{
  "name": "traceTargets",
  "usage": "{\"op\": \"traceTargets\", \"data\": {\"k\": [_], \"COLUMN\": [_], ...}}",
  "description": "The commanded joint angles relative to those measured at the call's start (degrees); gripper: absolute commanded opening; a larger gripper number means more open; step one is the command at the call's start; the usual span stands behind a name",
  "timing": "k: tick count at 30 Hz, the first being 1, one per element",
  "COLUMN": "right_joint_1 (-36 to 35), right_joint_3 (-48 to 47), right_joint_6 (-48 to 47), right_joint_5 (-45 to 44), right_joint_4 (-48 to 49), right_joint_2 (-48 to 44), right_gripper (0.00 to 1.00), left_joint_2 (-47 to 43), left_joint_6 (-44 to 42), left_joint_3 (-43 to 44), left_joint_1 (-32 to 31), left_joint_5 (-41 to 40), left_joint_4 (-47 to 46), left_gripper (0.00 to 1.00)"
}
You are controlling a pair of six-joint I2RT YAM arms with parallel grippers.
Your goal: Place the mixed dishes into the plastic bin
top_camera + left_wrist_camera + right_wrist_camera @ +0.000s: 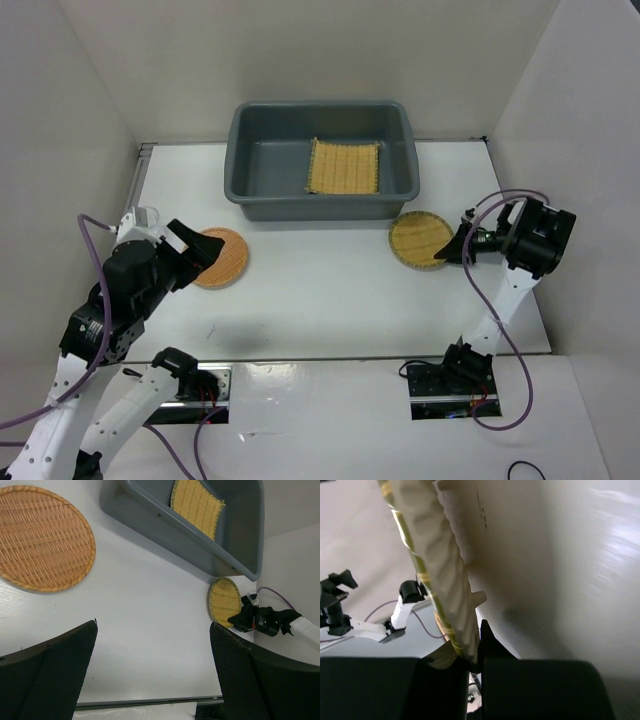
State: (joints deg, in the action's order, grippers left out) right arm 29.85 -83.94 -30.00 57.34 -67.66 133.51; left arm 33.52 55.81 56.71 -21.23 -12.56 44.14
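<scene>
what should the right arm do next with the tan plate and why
Probably raise the tan plate a little off the table before anything else. The right gripper is shut on the plate's rim, the plate appears to lie flat just outside the plastic bin, and the bin's wall stands higher than the plate, so it likely needs clearance first.

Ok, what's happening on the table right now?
The right fingers are shut on the rim of the tan plate, just in front of the bin. The left fingers are open near the orange plate, holding nothing. The yellow mat already lies in the bin.
</scene>
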Motion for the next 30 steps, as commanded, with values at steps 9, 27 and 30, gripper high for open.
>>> {"op": "traceTargets", "data": {"k": [9, 27, 30], "right_joint_1": [7.8, -11.2, -22.9], "right_joint_3": [-6.1, -53.0, -61.8], "right_joint_6": [-9.6, -0.7, -0.8], "right_joint_5": [-18.9, 0.1, -6.9], "right_joint_4": [-6.9, -1.9, -2.9], "right_joint_2": [-15.1, -24.7, -17.9], "right_gripper": [0.0, 0.0, 0.0], "left_joint_2": [-2.1, -0.4, -2.2], "left_joint_6": [1.8, -0.1, 0.5], "left_joint_3": [-2.9, -5.2, -5.2], "left_joint_1": [0.2, 0.2, 0.2], "left_joint_5": [-0.3, 0.8, 0.8], "left_joint_4": [-1.7, -6.8, -5.0], "left_gripper": [0.99, 0.99, 0.99]}}
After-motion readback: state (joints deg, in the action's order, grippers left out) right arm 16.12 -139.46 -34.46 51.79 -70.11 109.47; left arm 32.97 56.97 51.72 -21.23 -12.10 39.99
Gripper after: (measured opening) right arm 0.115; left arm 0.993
